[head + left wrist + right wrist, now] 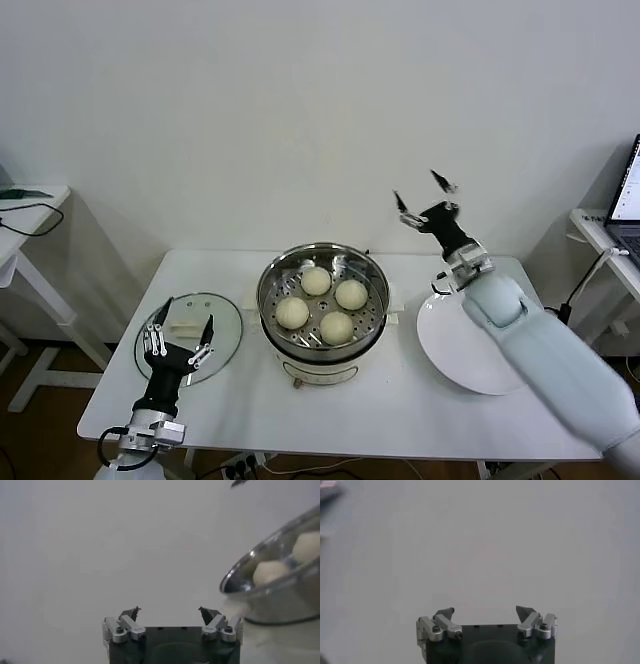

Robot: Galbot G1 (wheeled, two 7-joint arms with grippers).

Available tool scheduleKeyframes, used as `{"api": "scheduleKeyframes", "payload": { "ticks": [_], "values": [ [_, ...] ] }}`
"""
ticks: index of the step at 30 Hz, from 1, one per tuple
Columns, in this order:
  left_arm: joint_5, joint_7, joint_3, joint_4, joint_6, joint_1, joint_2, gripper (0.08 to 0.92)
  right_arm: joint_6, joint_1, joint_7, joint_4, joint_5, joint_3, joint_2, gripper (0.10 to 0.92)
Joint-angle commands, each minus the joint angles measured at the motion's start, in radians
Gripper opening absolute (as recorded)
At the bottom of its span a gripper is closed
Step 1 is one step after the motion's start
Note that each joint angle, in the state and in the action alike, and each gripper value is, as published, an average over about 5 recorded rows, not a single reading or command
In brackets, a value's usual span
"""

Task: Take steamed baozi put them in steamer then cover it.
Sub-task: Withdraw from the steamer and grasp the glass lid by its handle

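The steamer (270,286) stands mid-table on its cream base, uncovered, with several steamed baozi (316,281) on the perforated tray. The cover (228,318), a clear glass lid, lies flat on the table to the steamer's left. Its cream handle (186,326) shows between the spread fingers of my open left gripper (185,314), which points at it from the front edge; they do not touch. The left wrist view shows that gripper (170,612) empty, with the steamer (280,602) and a baozi (269,572) beside it. My right gripper (424,194) is raised behind the plate, open and empty (485,612).
An empty white plate (470,350) lies to the right of the steamer, partly under my right forearm. A small side table (30,215) with a cable stands far left. A laptop (628,195) sits on a stand far right. The wall is close behind.
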Motion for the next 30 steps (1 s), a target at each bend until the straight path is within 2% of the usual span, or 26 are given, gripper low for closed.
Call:
{"api": "scheduleKeyframes", "payload": {
  "ticks": [1, 6, 12, 20, 30],
  "values": [
    [0.42, -0.047, -0.031, 0.291, -0.04, -0.095, 0.044, 0.823, 0.106, -0.476, 0.073, 0.017, -0.055, 0.418, 0.182, 0.823],
    [0.548, -0.073, -0.032, 0.431, -0.097, -0.133, 0.056, 0.823, 0.112, -0.511, 0.063, 0.016, -0.08, 0.424, 0.221, 0.823],
    [0.611, -0.104, -0.02, 0.544, -0.126, -0.204, 0.052, 0.823, 0.108, -0.518, 0.058, 0.012, -0.116, 0.415, 0.257, 0.823],
    [0.651, -0.158, -0.022, 0.589, -0.113, -0.259, 0.047, 0.823, 0.101, -0.515, 0.052, 0.008, -0.14, 0.398, 0.277, 0.823],
    [0.679, -0.165, -0.019, 0.633, -0.085, -0.308, 0.051, 0.823, 0.1, -0.519, 0.05, 0.0, -0.156, 0.393, 0.29, 0.823]
  ]
}}
